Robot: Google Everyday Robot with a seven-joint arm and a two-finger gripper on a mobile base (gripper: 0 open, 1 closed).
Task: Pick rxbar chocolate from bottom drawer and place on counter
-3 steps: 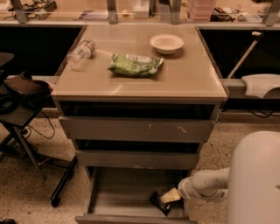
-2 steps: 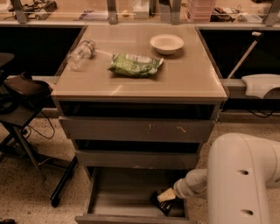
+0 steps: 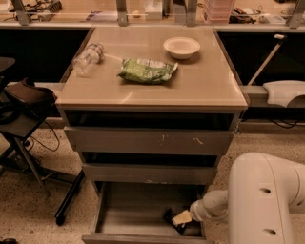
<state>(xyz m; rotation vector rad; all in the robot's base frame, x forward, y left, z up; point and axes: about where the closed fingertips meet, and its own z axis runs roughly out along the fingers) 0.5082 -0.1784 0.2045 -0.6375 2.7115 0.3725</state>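
Observation:
The bottom drawer (image 3: 128, 212) of the grey cabinet stands pulled open. The rxbar chocolate (image 3: 172, 219), a small black wrapper, lies near the drawer's front right corner. My gripper (image 3: 182, 218) reaches into the drawer from the right, its pale tip right at the bar and covering part of it. My white arm (image 3: 262, 200) fills the lower right. The counter (image 3: 200, 81) is the tan top of the cabinet.
On the counter lie a green snack bag (image 3: 147, 70), a white bowl (image 3: 181, 46) and a clear plastic bottle (image 3: 88, 58) on its side. A black chair (image 3: 24, 102) stands at the left. A cluttered shelf (image 3: 71, 9) runs along the back.
My arm has swung in closer to the camera and the gripper has moved slightly left inside the drawer, staying at the black bar.

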